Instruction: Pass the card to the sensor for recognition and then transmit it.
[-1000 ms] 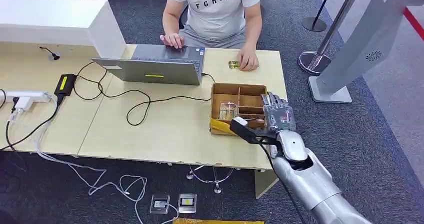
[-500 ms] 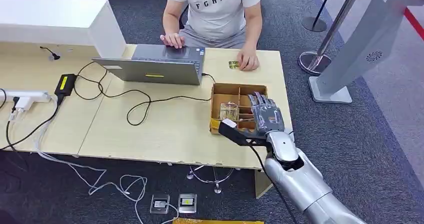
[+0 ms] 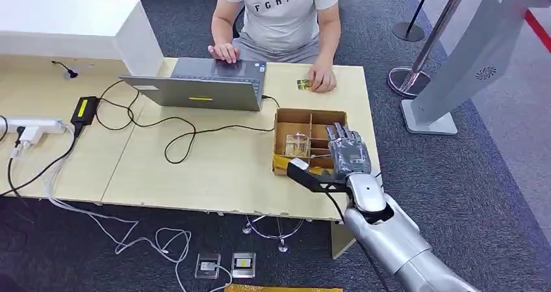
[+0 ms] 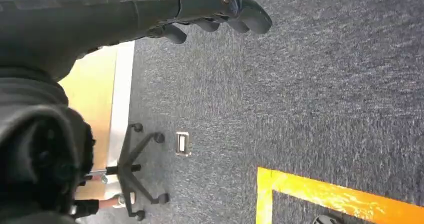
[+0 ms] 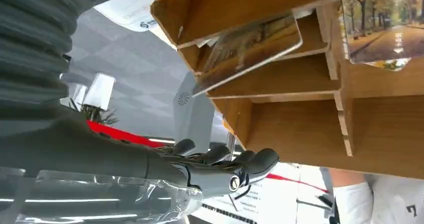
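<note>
A divided cardboard box (image 3: 309, 112) stands at the table's near right corner. A picture card (image 3: 297, 144) lies in one of its left compartments. My right hand (image 3: 347, 150) hovers over the box's right compartments, fingers stretched out and holding nothing. In the right wrist view the right hand (image 5: 220, 166) lies flat beside the box (image 5: 300, 119), where a picture card (image 5: 248, 47) leans in one slot and a tree-lined card (image 5: 382, 29) sits in another. My left hand (image 4: 215, 7) hangs above the carpet, holding nothing.
A person sits at the far side with one hand on a laptop (image 3: 201, 84) and the other beside a small card (image 3: 303, 84). Cables (image 3: 175, 139) cross the table. A grey kiosk stand (image 3: 468, 58) rises to the right. A chair base (image 4: 135, 174) stands on the floor.
My right hand has moved left from beside the box's right edge to above its right compartments. The person and the cards have not moved.
</note>
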Available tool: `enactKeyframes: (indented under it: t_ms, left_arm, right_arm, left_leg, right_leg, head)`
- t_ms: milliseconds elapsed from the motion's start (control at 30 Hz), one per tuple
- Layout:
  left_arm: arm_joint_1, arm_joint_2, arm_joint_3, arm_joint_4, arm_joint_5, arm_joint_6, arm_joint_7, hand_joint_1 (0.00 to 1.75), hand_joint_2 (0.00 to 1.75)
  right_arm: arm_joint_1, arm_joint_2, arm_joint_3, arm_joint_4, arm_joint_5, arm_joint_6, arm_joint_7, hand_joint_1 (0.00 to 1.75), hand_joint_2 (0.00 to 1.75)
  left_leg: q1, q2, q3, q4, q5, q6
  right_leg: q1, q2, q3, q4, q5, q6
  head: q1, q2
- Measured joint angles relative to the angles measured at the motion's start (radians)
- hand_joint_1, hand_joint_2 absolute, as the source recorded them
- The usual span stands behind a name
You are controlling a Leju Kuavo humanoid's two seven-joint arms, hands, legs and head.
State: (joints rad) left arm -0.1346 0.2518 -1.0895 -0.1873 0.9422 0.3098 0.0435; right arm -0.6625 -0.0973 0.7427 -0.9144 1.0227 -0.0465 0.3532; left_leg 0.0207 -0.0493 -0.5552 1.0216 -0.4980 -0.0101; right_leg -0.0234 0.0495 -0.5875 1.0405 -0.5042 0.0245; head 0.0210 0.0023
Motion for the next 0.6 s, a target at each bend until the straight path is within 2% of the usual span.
enactKeyframes:
  t_ms: [33,600]
  left_arm:
    - [0.0,0.0,0.0,0.0,0.0,0.0,0.0,0.0,0.0]
    - [0.0,0.0,0.0,0.0,-0.014,-0.006,-0.001,0.0,0.0]
  right_arm:
    - [0.0,0.0,0.0,0.004,0.002,-0.001,0.0,1.75,1.75]
    - [0.0,0.0,0.0,0.043,0.022,-0.007,-0.024,1.75,1.75]
  left_leg:
    - [0.0,0.0,0.0,0.0,0.0,0.0]
    - [0.0,0.0,0.0,0.0,0.0,0.0]
  right_leg:
    - [0.0,0.0,0.0,0.0,0.0,0.0]
    - [0.0,0.0,0.0,0.0,0.0,0.0]
  head:
    - [0.0,0.0]
    - [0.0,0.0]
